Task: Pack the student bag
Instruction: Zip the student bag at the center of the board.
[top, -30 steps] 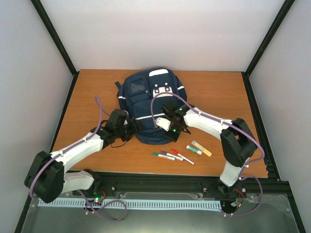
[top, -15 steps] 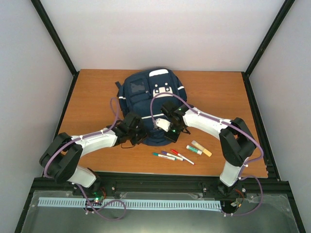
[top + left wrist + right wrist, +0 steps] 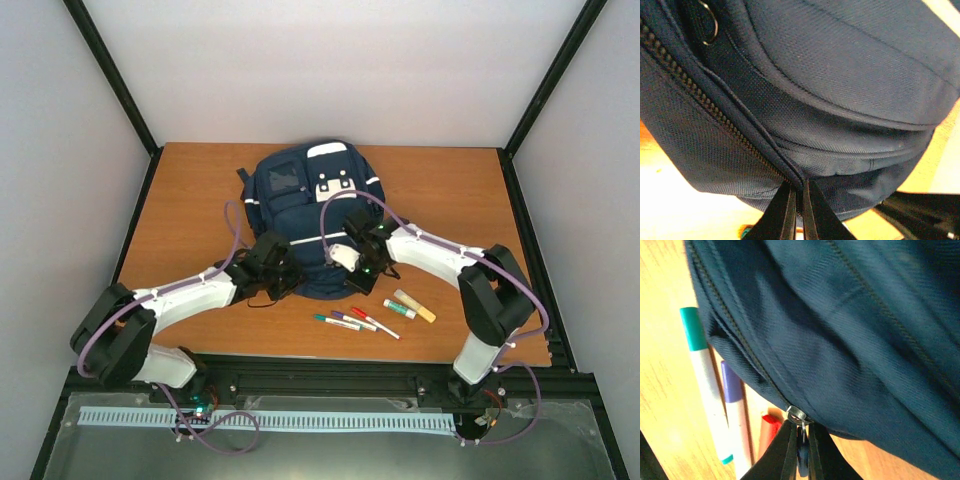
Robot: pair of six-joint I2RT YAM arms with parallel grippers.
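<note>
Right tool shifted right (gripping zipper), elbow bent

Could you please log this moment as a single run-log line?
student bag: on table | left pincer: shut on bag's lower zip seam | right pincer: shut on zipper pull | markers: loose beside bag

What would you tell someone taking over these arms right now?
Left gripper: shut, pinching the student bag at its near zip seam.
Right gripper: shut on the zipper pull.
Bag lies flat on the table; markers and two capped sticks lie beside it, unpacked.
Done: both grips set. Left: open the zip, load the items.
</note>
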